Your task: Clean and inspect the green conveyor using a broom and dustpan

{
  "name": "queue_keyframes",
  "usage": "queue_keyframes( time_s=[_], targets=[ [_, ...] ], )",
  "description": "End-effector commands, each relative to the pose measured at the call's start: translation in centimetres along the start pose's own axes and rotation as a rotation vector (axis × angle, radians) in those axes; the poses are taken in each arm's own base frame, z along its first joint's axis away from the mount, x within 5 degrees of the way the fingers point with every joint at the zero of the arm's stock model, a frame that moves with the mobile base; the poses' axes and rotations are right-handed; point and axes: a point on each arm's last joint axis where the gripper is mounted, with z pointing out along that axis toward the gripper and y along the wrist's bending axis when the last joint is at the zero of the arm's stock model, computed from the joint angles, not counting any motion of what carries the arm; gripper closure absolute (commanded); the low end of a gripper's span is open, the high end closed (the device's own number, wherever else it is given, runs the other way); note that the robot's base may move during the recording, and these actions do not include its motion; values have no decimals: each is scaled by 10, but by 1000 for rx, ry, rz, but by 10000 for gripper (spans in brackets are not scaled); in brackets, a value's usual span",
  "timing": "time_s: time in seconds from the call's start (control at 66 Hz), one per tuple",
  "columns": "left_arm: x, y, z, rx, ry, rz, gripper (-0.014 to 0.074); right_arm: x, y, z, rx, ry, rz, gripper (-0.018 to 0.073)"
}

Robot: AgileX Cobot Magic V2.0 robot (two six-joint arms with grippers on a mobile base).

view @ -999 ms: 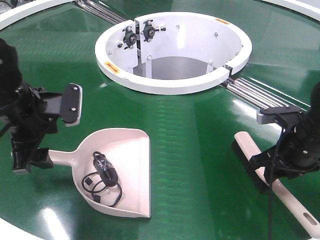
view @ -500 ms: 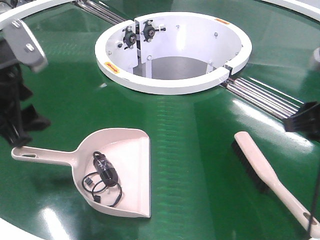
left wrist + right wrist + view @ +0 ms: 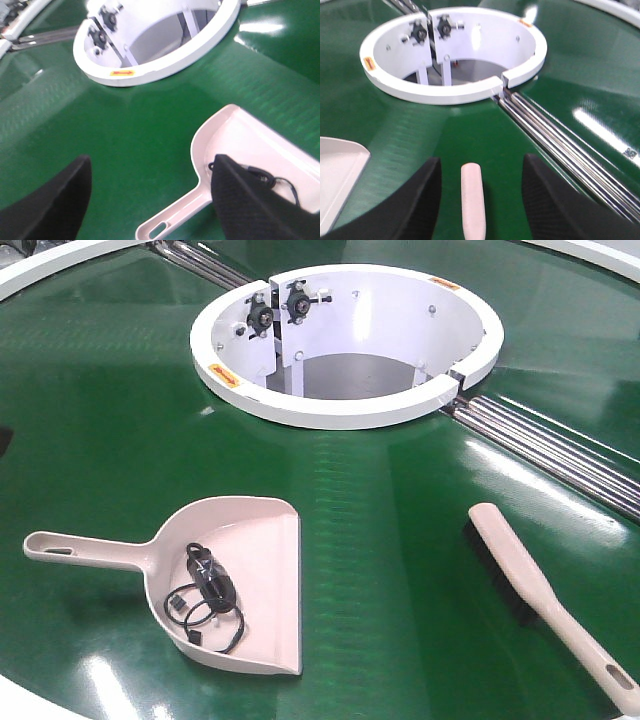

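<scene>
Exterior front-facing view: dustpan (image 3: 235, 585) lies flat on green conveyor (image 3: 380, 540), near left; small black cable bundle (image 3: 207, 596) sits inside it. Broom (image 3: 545, 600) lies flat near right, well apart from dustpan. Neither tool held. Left gripper (image 3: 150, 200) jaws spread wide above dustpan handle, empty; right gripper (image 3: 480, 197) jaws spread wide over broom tip, empty. Judgement: debris collected, sweeping seems done; remaining – inspection of belt around white ring opening (image 3: 345, 340)
</scene>
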Motion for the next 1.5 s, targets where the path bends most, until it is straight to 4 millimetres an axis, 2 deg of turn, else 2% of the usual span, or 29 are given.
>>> queue_keyframes(
  time_s=[0.0, 0.136, 0.242, 0.348, 0.409, 0.485, 0.697, 0.833, 0.893, 0.999, 1.015, 1.484],
  targets=[
    [6, -4, -15, -83, -187, -84, 127, 2, 4, -18, -34, -133, -14, 194],
    [55, -30, -21, -123, -307, -183, 127, 53, 7, -21, -68, -196, -53, 194],
    [95, -50, -12, -108, -268, -190, 127, 94, 6, -19, -51, -224, -26, 194],
    [122, -65, -2, -72, -208, -215, 127, 130, 6, -10, -47, -207, -31, 195],
    [135, -72, 5, -51, -163, -222, 127, 143, 7, -8, -45, -221, -33, 199],
    [150, -80, 14, -24, -99, -224, 127, 147, 6, -12, -38, -313, -44, 202],
    [145, -77, 14, -52, -189, -266, 127, 160, 8, 3, -49, -352, -31, 202],
    [144, -77, 14, -57, -204, -269, 149, 160, 9, 4, -51, -365, -28, 225],
    [143, -77, 14, -60, -208, -260, 249, 160, 9, 4, -50, -360, -30, 316],
    [143, -76, 14, -60, -208, -262, 559, 161, 9, 4, -49, -355, -34, 577],
    [143, -76, 14, -60, -209, -263, 608, 161, 9, 4, -49, -356, -32, 576],
    [143, -77, 14, -59, -207, -263, 604, 161, 9, 4, -55, -356, -22, 568]
  ],
)
